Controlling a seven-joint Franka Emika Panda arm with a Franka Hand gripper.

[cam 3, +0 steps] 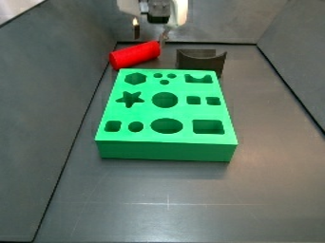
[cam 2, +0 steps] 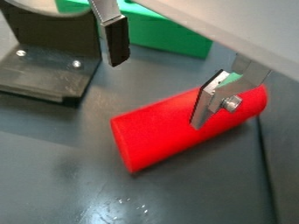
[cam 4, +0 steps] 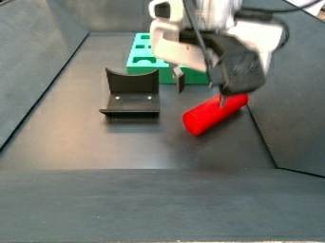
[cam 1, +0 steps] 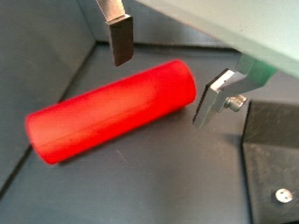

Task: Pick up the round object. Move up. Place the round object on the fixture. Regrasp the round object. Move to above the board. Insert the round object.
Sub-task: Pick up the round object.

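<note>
No readable text, logos or labels anywhere in frame.

End effector [cam 1: 163, 80] hangs just above the round object [cam 1: 111, 110], jaws apart and holding nothing. The silver fingers [cam 1: 121, 39] with dark pads straddle the peg near one end, one on each long side, with a visible gap to the red surface in only one wrist view. In a wrist view the nearer finger [cam 2: 214, 98] overlaps the peg's far end; can't tell if it touches.

Round object [cam 2: 181, 129]: plain bright red cylinder, flat round ends, smooth and unmarked. It lies on its side on the dark grey tabletop [cam 3: 273, 180].

In a side view the peg [cam 3: 136, 53] sits behind the board [cam 3: 166, 114], near the board's far left corner and just left of the fixture [cam 3: 200, 59]. Peg and fixture are apart. In a side view the end effector [cam 4: 200, 82] is over the peg [cam 4: 215, 112], with the fixture [cam 4: 131, 91] beside it and the board [cam 4: 143, 52] further back.

Board: bright green slab with star, circle, square, oval and hexagon cut-outs, all empty. Fixture: dark block, curved notch on top, unoccupied.
</note>
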